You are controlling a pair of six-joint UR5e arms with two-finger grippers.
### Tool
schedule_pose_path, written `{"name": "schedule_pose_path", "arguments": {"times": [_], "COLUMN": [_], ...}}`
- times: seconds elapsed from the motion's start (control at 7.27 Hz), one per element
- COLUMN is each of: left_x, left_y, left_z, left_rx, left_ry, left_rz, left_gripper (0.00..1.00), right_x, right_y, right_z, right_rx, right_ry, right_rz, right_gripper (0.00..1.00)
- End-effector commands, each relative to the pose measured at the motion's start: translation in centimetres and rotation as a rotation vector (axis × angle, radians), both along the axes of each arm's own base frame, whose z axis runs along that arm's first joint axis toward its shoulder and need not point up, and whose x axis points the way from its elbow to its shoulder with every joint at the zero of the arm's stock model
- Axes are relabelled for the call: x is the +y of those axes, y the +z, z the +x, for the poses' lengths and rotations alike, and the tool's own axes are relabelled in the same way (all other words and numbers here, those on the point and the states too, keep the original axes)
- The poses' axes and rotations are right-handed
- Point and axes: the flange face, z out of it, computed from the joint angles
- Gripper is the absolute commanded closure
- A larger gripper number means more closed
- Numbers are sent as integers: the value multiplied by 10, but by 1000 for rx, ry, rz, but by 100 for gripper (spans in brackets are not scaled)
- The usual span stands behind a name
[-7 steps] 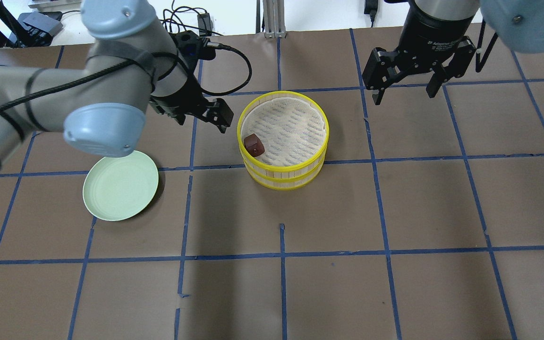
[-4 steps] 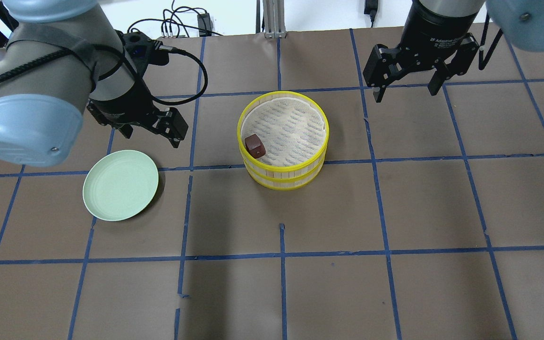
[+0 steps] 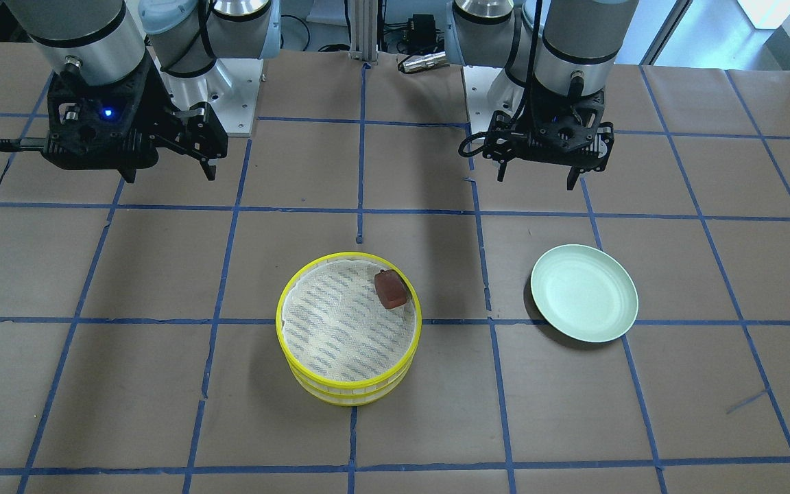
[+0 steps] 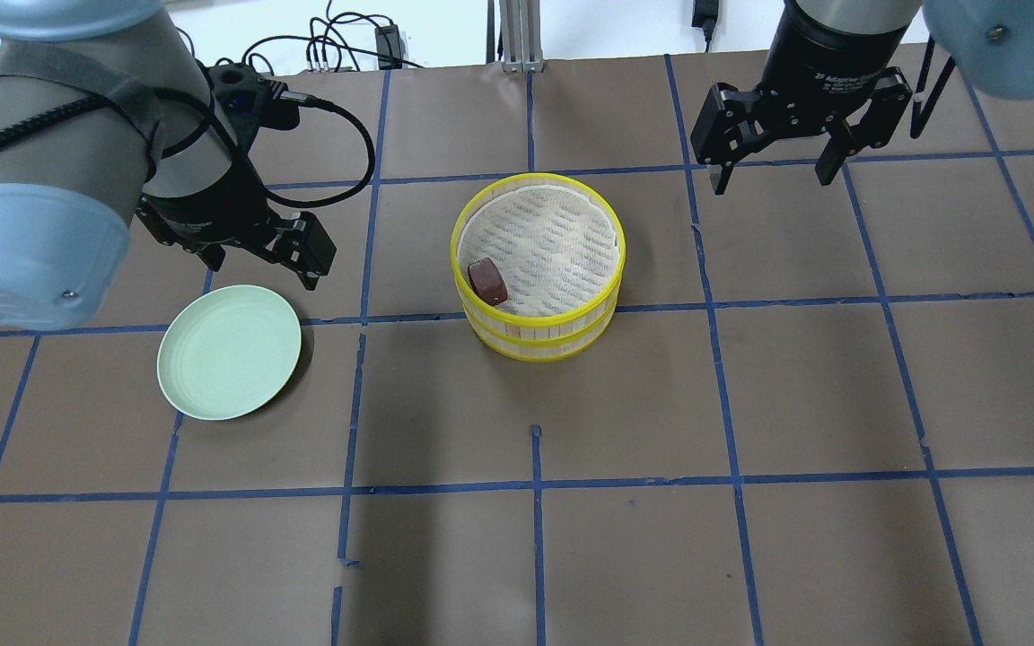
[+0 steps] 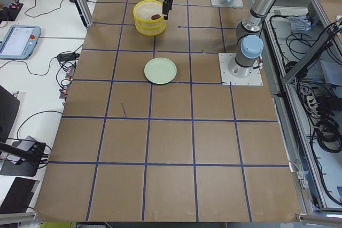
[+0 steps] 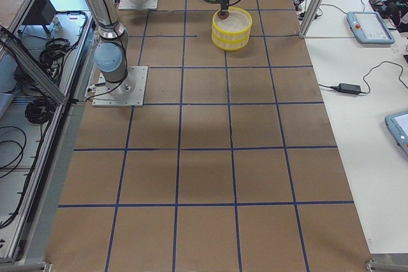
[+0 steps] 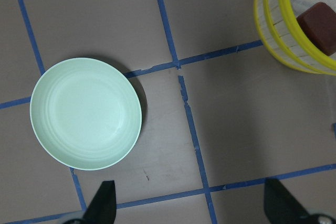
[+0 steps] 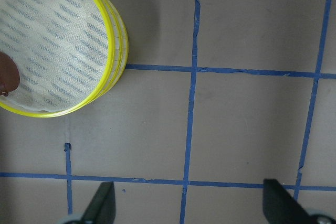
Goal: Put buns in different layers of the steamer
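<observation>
The two steamer layers [image 4: 538, 333] stand stacked mid-table, with yellow rims and a whitish mesh liner. The dark reddish-brown bun [image 4: 487, 280] lies in the top layer, against its left rim; it also shows in the front view [image 3: 391, 289] and the left wrist view [image 7: 318, 20]. The white bun is hidden in every view. My left gripper [image 4: 261, 269] is open and empty, in the air just behind the pale green plate [image 4: 230, 352]. My right gripper [image 4: 771, 179] is open and empty, in the air to the back right of the steamer.
The pale green plate [image 3: 583, 293] has nothing on it and sits left of the steamer [image 3: 279, 322], about one tile away. Brown paper with blue tape lines covers the table. Cables lie at the far edge.
My left arm has swung left, away from the steamer's rim to a spot behind the plate, with the gripper open throughout. The right gripper has hardly moved. The brown bun has stayed put.
</observation>
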Motion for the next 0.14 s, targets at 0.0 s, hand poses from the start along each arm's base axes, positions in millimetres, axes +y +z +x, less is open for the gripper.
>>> {"name": "schedule_pose_path", "arguments": {"times": [0.0], "left_x": [0], "left_y": [1], "left_z": [2], "left_rx": [-1], "left_ry": [5], "left_rz": [-2], "left_gripper": [0], "right_x": [0], "right_y": [-1], "right_z": [-1], "right_rx": [2], "right_ry": [1], "right_rz": [2], "right_gripper": [0]}}
